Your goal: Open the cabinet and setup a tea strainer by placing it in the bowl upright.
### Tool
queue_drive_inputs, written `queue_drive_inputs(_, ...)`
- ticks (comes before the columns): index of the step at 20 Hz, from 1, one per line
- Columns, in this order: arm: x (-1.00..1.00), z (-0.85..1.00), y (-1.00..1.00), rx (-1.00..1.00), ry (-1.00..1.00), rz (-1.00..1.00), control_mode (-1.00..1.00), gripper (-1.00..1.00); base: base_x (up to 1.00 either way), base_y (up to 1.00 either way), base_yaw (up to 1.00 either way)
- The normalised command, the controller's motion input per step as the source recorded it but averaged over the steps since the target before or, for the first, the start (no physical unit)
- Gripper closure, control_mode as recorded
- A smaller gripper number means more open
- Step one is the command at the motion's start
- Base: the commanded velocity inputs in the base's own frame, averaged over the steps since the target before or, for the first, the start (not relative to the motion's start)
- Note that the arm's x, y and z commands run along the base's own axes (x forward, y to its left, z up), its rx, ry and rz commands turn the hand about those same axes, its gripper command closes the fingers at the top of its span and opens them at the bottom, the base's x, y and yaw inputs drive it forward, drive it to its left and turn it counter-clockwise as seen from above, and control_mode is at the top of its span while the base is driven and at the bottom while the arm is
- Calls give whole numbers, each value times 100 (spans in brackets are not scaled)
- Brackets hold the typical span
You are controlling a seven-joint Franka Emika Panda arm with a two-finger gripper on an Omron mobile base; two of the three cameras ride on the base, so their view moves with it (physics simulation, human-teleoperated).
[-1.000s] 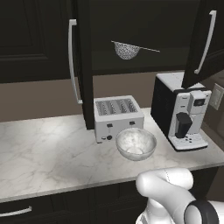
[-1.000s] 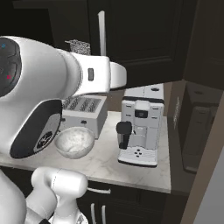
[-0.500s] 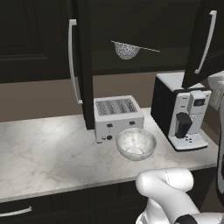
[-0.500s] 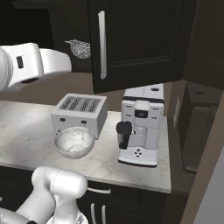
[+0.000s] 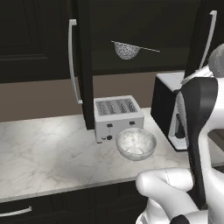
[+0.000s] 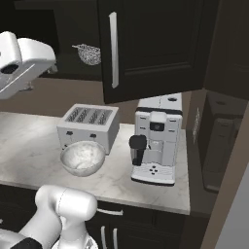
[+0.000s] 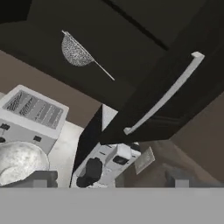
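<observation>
Both doors of the dark cabinet stand open, the left door edge-on and the right door swung out over the coffee machine. Inside, the tea strainer rests on the shelf, mesh basket down, thin handle pointing right. On the counter the frosted bowl sits just in front of the toaster. My gripper is open and holds nothing. It hangs well back from the cabinet, with the strainer far ahead at upper left and the right door's bar handle ahead at right.
A silver toaster stands behind the bowl. A coffee machine sits to its right, under the open right door. My white arm crosses the near side. Marble counter stretches to the left.
My arm has swung away from the right door, clearing the right base view and entering the left base view at the right. The doors, strainer and bowl have not moved.
</observation>
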Motion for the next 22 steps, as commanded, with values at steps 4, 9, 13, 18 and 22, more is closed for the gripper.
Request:
queue_drive_inputs(4,45,0,14,-36,23,0,-100,-100,0,0,0)
queue_drive_inputs(9,36,0,18,-37,20,1,-100,-100,0,0,0)
queue_drive_inputs(13,21,-18,0,-17,9,1,-100,-100,0,0,0)
queue_drive_inputs(18,9,-38,0,-5,4,0,-100,-100,0,0,0)
queue_drive_inputs(22,45,-23,0,-4,10,3,-100,-100,0,0,0)
